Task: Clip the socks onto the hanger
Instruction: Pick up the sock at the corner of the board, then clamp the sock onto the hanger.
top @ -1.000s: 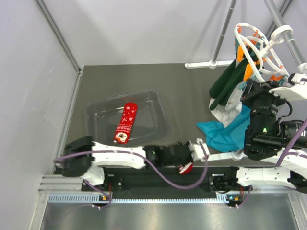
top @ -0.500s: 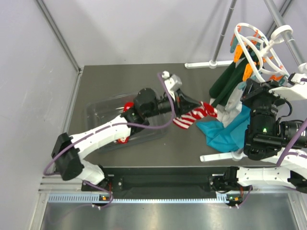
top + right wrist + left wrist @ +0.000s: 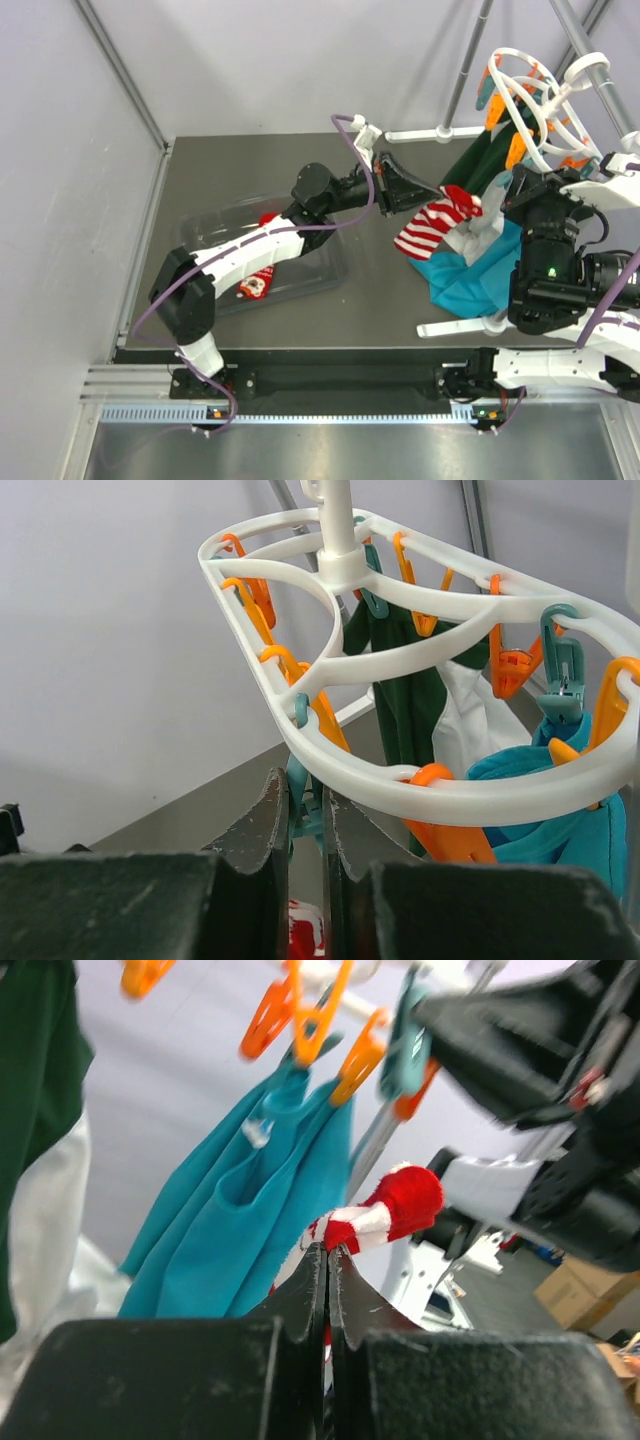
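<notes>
- My left arm reaches in a long diagonal from the lower left of the top view up to the centre, bent at the elbow, wrist pointing right toward the hanger.
- My left gripper (image 3: 436,192) is clenched on one end of the striped sock (image 3: 430,228). The rest of the sock hangs in the air just left of the hung cloths, above the table (image 3: 260,160).
- My right arm stands folded at the right edge of the top view, with its wrist raised under the hanger (image 3: 520,792).
- My right gripper (image 3: 305,785) is closed almost fully on a teal peg (image 3: 300,800) that dangles from the hanger's near rim.
- Socks: two. The striped one is in my left gripper. The other red sock (image 3: 256,286) lies in the tray (image 3: 322,250) at centre left, partly hidden under my left arm.
- Hanger: one, white and openwork, at the upper right, hung on a grey pole (image 3: 585,50).
- Its pegs come in two colours, orange and teal. I cannot count them exactly.
- Cloths already hanging: three. They are a dark green one (image 3: 410,700), a white one (image 3: 465,715) and a teal one (image 3: 560,830).
- Tray: one, of clear plastic.
</notes>
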